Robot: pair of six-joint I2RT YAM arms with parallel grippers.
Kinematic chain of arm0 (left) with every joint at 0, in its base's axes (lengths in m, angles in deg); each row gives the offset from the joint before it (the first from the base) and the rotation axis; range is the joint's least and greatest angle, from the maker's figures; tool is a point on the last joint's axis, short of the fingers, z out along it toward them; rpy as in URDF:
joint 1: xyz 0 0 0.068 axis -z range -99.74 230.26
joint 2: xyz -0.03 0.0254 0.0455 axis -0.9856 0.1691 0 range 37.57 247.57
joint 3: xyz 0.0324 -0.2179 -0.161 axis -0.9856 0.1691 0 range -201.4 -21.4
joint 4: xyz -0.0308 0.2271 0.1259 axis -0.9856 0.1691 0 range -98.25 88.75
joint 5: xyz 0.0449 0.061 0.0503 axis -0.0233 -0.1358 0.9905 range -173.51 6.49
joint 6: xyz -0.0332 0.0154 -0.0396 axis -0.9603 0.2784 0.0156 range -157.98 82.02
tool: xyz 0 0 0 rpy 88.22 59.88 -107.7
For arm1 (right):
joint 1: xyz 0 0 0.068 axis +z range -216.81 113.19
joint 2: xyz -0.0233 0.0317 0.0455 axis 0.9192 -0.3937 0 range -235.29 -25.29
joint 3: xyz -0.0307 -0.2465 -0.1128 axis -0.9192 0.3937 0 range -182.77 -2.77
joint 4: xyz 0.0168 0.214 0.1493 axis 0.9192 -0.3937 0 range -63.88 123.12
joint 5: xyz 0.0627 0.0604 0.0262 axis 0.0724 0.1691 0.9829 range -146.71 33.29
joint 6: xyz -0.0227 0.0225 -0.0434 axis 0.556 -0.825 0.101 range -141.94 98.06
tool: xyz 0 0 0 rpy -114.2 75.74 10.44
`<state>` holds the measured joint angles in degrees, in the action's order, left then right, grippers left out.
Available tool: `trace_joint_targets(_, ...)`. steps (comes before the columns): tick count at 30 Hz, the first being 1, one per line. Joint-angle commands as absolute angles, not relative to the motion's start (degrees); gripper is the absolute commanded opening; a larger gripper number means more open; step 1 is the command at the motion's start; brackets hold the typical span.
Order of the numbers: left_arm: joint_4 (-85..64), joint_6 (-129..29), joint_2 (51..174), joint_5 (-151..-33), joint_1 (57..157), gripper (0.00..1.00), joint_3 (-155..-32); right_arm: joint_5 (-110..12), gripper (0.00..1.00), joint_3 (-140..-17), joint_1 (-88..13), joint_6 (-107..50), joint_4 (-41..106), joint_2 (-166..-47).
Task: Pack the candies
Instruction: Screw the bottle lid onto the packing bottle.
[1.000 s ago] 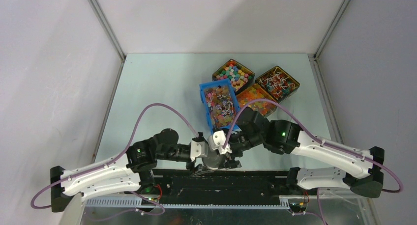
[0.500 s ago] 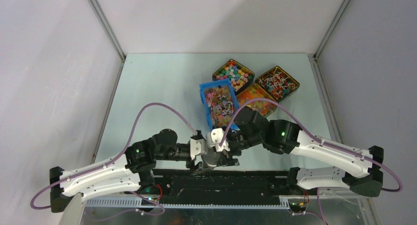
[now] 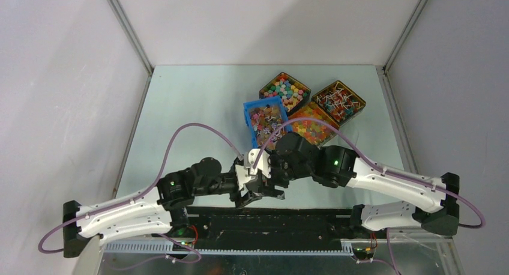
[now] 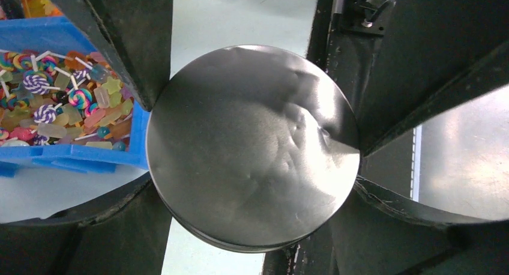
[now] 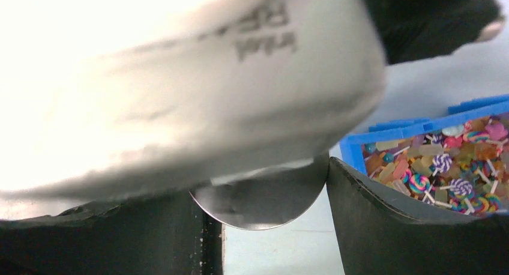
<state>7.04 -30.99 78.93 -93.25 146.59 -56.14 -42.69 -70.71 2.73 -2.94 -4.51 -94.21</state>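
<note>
A round silver metal tin (image 4: 252,143) sits between both grippers near the table's front edge. My left gripper (image 4: 255,188) is shut on its rim from both sides. My right gripper (image 5: 267,185) comes from the opposite side, with its fingers (image 4: 138,41) against the same tin (image 5: 261,197). In the top view the two grippers meet at the left gripper (image 3: 251,194) and the right gripper (image 3: 267,186), covering the tin. The candies (image 4: 90,116) lie mixed with swirl lollipops in a blue bin (image 3: 247,116) just behind.
Three dark square tins stand at the back right: multicoloured sweets (image 3: 285,90), orange sweets (image 3: 312,126), and lollipops (image 3: 339,102). A black rail (image 3: 270,224) runs along the near edge. The left gripper's white housing (image 5: 150,77) fills most of the right wrist view.
The right arm has shifted slightly back, with its fingers around the tin. The left arm shifted slightly with the tin.
</note>
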Motion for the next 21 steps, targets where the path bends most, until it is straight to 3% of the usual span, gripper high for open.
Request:
trace_joint_targets(1,-7.67,-33.88,79.36,-89.42,146.7,0.62,-59.89,-46.69,0.61,-71.99,3.85,-10.34,-1.64,-96.25)
trace_joint_targets(13,-10.12,-33.28,80.58,-86.44,146.66,0.61,-60.08,-50.67,0.67,-72.0,3.89,-17.86,1.25,-97.49)
trace_joint_targets(21,-3.72,-32.13,78.86,-87.83,146.71,0.62,-59.37,-48.92,0.99,-71.99,3.7,-12.26,-0.64,-95.06)
